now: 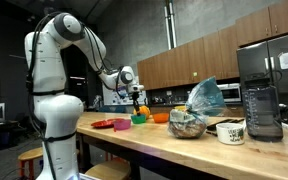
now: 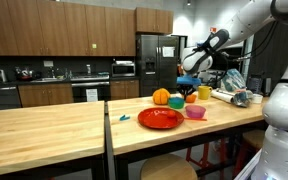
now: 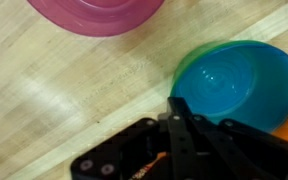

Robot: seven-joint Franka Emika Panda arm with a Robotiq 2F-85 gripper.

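In the wrist view my gripper comes in from the bottom, its black fingers pressed together at the near rim of a blue bowl nested in a green bowl. A thin orange sliver shows low between the gripper's links; I cannot tell whether it is held. A pink bowl lies beyond on the wooden counter. In both exterior views the gripper hangs just above the green bowl, between an orange fruit and the pink bowl.
A red plate lies near the bowls, a yellow cup behind them. Further along the counter stand a plastic bag, a mug and a water bottle. A stool stands by the robot's base.
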